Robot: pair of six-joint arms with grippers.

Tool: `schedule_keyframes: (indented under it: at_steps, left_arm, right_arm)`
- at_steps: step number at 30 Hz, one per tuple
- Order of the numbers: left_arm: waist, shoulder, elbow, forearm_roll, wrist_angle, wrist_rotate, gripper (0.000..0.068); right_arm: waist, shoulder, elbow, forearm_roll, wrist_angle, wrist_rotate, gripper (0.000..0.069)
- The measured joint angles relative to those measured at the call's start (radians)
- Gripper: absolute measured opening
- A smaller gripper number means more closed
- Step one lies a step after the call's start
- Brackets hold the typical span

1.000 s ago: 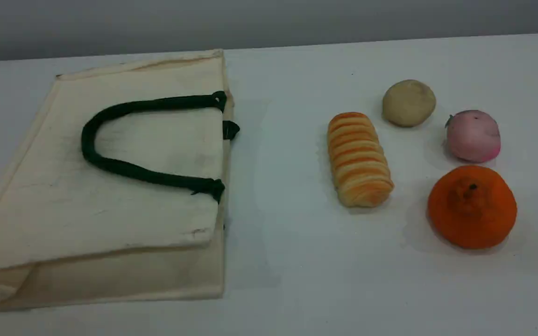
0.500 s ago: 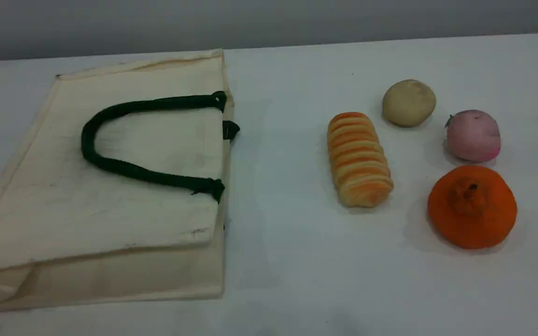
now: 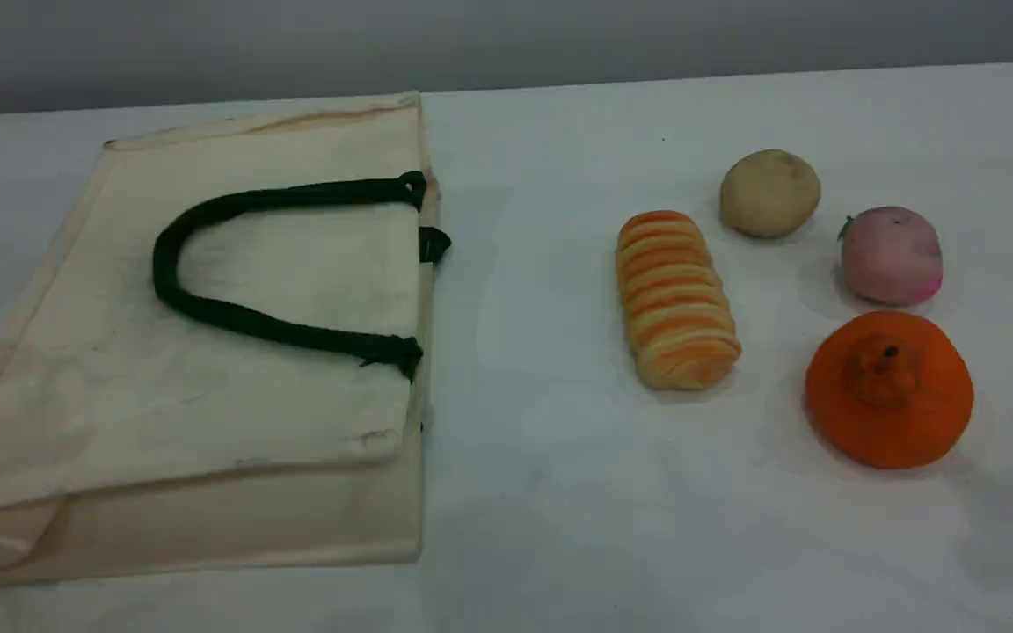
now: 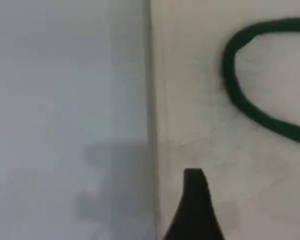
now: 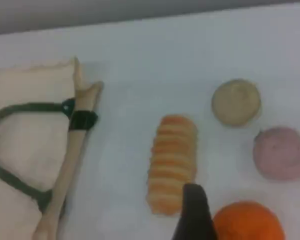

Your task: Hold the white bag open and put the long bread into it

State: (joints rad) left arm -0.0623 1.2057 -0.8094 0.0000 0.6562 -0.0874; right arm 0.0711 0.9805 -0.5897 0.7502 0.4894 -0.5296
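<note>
While the white bag (image 3: 207,352) lies flat and closed on the bench (image 3: 542,492), the long bread (image 3: 675,299) rests well to its right, untouched; both pincers hang released, so opening and loading remain.

Gap in the middle: I see a broad bare strip of bench (image 3: 524,352) between the white bag (image 3: 120,404) and the long bread (image 3: 676,301).
Bread's left flank: open to me.
Bread's right flank: hemmed by the beige ball (image 3: 769,193) behind, the pink fruit (image 3: 891,256) and the orange fruit (image 3: 889,389), all near but apart.
Bag mouth: lies flat, facing the strip; the green handle (image 3: 207,308) rests on top.
Near edge: bare bench.
</note>
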Motion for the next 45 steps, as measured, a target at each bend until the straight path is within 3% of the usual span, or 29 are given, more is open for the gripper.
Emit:
schedule_keyframes:
  at_steps: [9, 14, 26, 37, 45]
  left_arm:
    - [0.0, 0.247, -0.002, 0.0, -0.185, -0.038, 0.0495]
    - [0.0, 0.363, -0.024, -0.051, -0.277, -0.032, 0.0495]
    - [-0.013, 0.57, -0.219, -0.056, -0.2, -0.017, 0.0495]
    - [-0.032, 0.646, -0.233, -0.087, -0.22, 0.013, 0.0495]
    - [-0.032, 0.694, -0.233, -0.161, -0.247, 0.062, 0.0495]
  right_arm:
    - [0.0, 0.172, -0.09, 0.131, -0.051, -0.119, 0.0469]
    - [0.0, 0.239, -0.108, 0.193, -0.052, -0.176, 0.0469]
    - [0.0, 0.325, -0.107, 0.309, -0.098, -0.308, 0.0469]
    - [0.0, 0.35, -0.107, 0.33, -0.119, -0.346, 0.0469]
    - [0.0, 0.349, -0.107, 0.333, -0.127, -0.355, 0.0469]
